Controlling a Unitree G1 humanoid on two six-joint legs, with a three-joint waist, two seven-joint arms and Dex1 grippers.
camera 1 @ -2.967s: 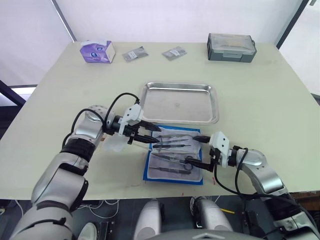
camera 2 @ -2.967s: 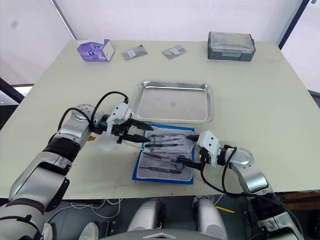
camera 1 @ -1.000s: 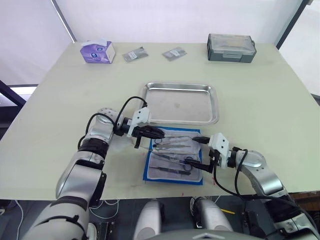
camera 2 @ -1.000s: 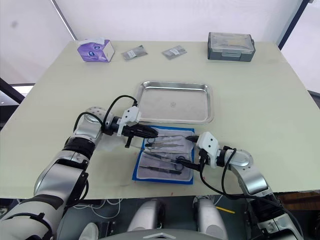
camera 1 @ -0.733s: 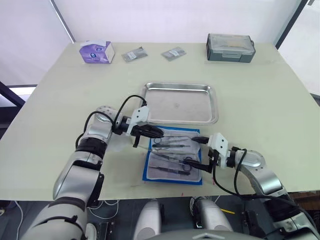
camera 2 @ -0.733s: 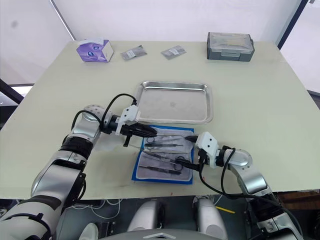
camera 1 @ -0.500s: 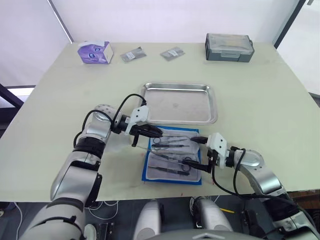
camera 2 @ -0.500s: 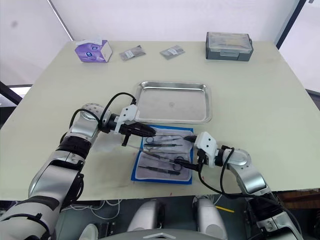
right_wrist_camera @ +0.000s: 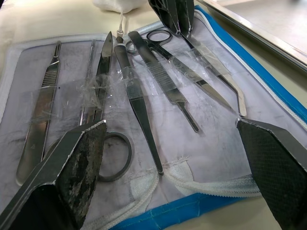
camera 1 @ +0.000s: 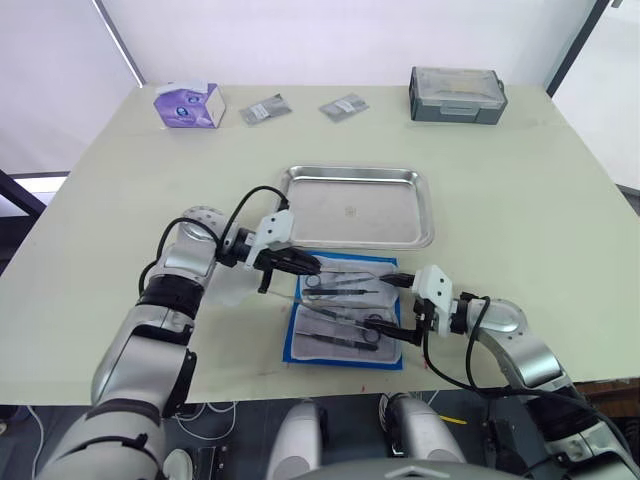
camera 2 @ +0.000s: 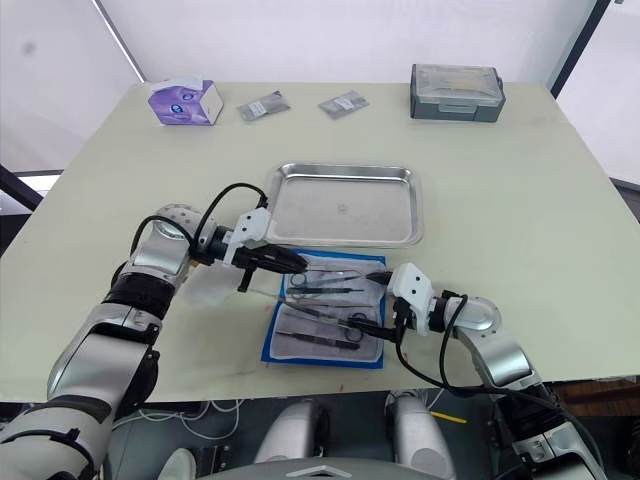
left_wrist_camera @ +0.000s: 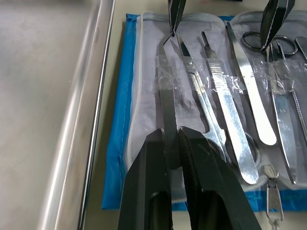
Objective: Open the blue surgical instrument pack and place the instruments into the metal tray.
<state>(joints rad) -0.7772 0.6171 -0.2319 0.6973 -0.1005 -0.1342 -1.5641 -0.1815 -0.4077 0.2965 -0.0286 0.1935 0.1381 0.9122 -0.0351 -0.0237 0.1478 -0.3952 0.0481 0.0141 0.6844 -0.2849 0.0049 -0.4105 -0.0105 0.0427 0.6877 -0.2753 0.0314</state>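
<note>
The blue surgical instrument pack [camera 1: 340, 361] lies open in front of the metal tray [camera 1: 360, 172], pale lining up. Several instruments [right_wrist_camera: 144, 103] lie side by side in it under clear straps. My left gripper [camera 1: 312, 266] is at the pack's left end, on the tray side, and is shut on the handle end of a slim silver tweezer-like instrument [left_wrist_camera: 165, 96] that lies along the pack's edge nearest the tray. At the pack's right end my right gripper [camera 1: 392, 305] stands open, fingers [right_wrist_camera: 76, 163] wide apart over the ring-handled scissors [right_wrist_camera: 112, 155]. The tray holds nothing.
Along the table's far edge stand a purple tissue box [camera 1: 185, 104], two small packets [camera 1: 265, 109] and a grey lidded box [camera 1: 457, 94]. A pale crumpled wrapper [camera 1: 228, 287] lies under my left forearm. The table's front edge runs just in front of the pack.
Three seconds ago the left gripper was open over the pack's left end; it has since shut on the slim instrument. The right gripper stays open in the same place.
</note>
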